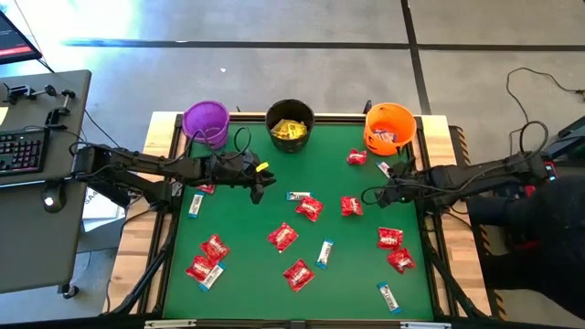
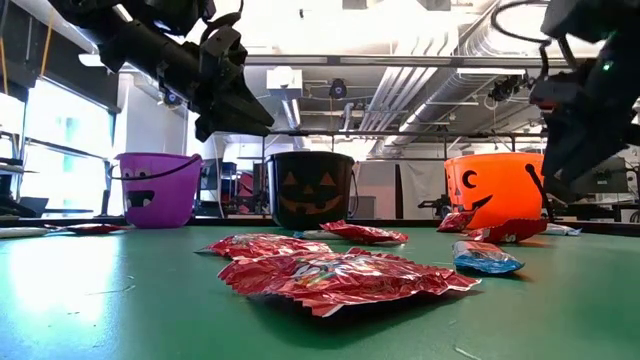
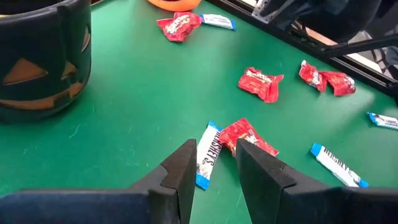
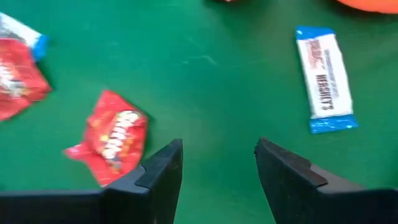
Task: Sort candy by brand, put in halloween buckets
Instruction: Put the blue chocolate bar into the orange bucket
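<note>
Green mat (image 1: pixel 247 215) strewn with candy; buckets (image 1: pixel 291 123) along far edge. Left gripper (image 3: pixel 211 168) parted, empty, above white bar (image 3: pixel 207 154), long axis pointing away between fingers. Right gripper (image 4: pixel 217 163) parted, empty, beside red packet (image 4: pixel 112 138). Wrappers probably light, crinkly, slippery; best pinched across narrow width

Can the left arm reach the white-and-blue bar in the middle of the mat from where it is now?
Probably yes. The left tool hangs open above the mat, with the white-and-blue bar lying flat just ahead of it. A red packet lies close beside the bar and might get caught too.
</note>
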You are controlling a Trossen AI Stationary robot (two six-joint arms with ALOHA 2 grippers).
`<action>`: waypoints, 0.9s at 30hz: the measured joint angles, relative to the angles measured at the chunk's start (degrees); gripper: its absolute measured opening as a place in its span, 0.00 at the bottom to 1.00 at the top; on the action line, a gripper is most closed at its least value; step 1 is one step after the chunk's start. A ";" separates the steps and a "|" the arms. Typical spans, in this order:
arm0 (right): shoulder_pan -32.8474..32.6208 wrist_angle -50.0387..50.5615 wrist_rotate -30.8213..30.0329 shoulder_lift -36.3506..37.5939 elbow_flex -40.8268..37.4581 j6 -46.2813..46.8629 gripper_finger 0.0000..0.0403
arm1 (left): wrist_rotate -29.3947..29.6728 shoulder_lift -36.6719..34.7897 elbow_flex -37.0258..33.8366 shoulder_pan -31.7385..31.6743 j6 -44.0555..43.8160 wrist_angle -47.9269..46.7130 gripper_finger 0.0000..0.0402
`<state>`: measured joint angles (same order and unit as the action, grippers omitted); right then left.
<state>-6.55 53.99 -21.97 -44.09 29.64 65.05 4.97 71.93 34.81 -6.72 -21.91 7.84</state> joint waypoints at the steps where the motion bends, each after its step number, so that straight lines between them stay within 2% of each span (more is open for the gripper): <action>1: 0.83 -0.02 0.01 -0.14 -0.29 -0.44 0.47 | 0.00 -0.01 0.00 0.00 0.00 0.00 0.26; 7: 6.56 1.47 0.23 -0.92 -0.54 -2.76 0.48 | 0.02 -0.01 0.00 0.00 0.00 -0.14 0.26; 12: 11.14 3.35 -1.55 -3.71 -0.54 -5.55 0.55 | 0.04 -0.01 0.00 0.00 0.02 -0.25 0.26; 17: 15.55 0.96 -2.03 -7.56 -0.54 -7.06 0.61 | 0.13 -0.01 0.00 0.00 0.05 -0.26 0.26; 23: 20.22 -2.52 -4.27 -13.00 -0.54 -10.01 0.63 | 0.36 -0.01 0.00 0.00 0.11 -0.28 0.26; 27: 23.71 -7.48 -3.15 -15.86 -0.54 -14.01 0.63 | 0.42 -0.01 0.00 0.00 0.11 -0.31 0.26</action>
<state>17.15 46.51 -25.12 -59.95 29.10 51.04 5.39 71.92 34.81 -6.72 -21.80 7.53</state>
